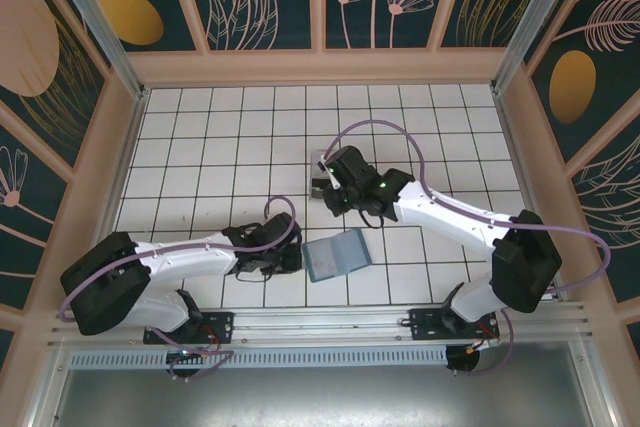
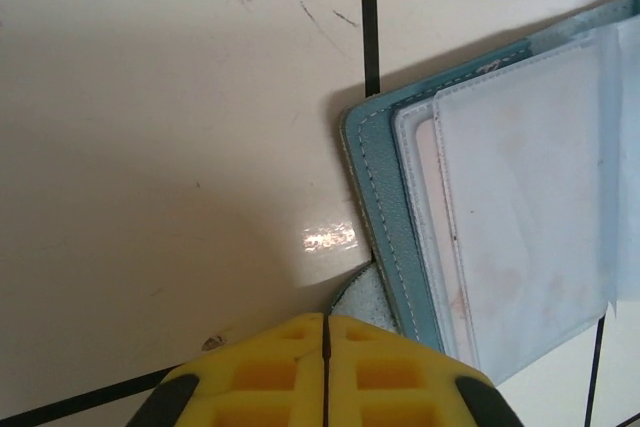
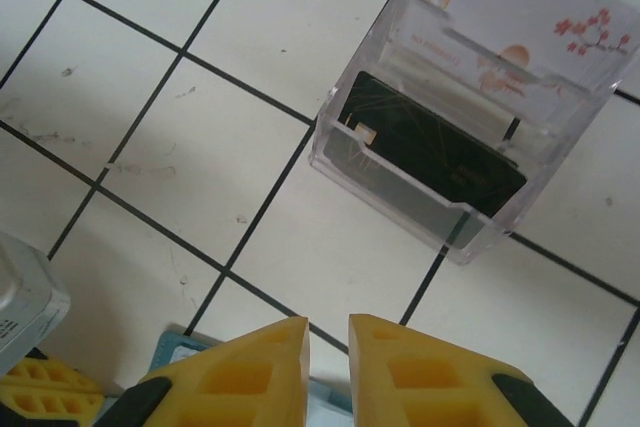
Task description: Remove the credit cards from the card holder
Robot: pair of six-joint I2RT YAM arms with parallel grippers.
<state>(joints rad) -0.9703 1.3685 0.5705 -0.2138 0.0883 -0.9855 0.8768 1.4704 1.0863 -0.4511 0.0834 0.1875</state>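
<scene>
Teal card holder (image 1: 337, 254), open and flat on the white-tiled bench (image 1: 200, 137), toward the near edge and between the two arms. Stitched border round a clear sleeve (image 2: 520, 197) on the panel under the left wrist camera. Behind that sleeve a thin pinkish strip, possibly a card edge, with too little of it showing to say.

Small grey tab (image 2: 352, 299) jutting from the holder's edge, right at the tips of the left claw (image 2: 325, 322). Yellow fingers pressed tight together, only a hairline seam between them. Tab touching or tucked under the tips, with any grip on it unclear from this angle.

Farther back on the bench, apart from the holder, a clear tray (image 3: 400, 202) with stepped tiers. Pale card (image 3: 520, 17) in the rear tier, printed "VIP card" with pink blossoms. Dark card (image 3: 440, 142) in the front tier, leaning back, a small chip near its left end. Both out of the card holder.

Right claw (image 3: 329, 327) above the bench just short of the tray, pointing toward it — fingers almost together, a narrow slit between them, nothing in it, touching neither card. Teal corner of the holder just visible beneath the fingers in the right wrist view.
</scene>
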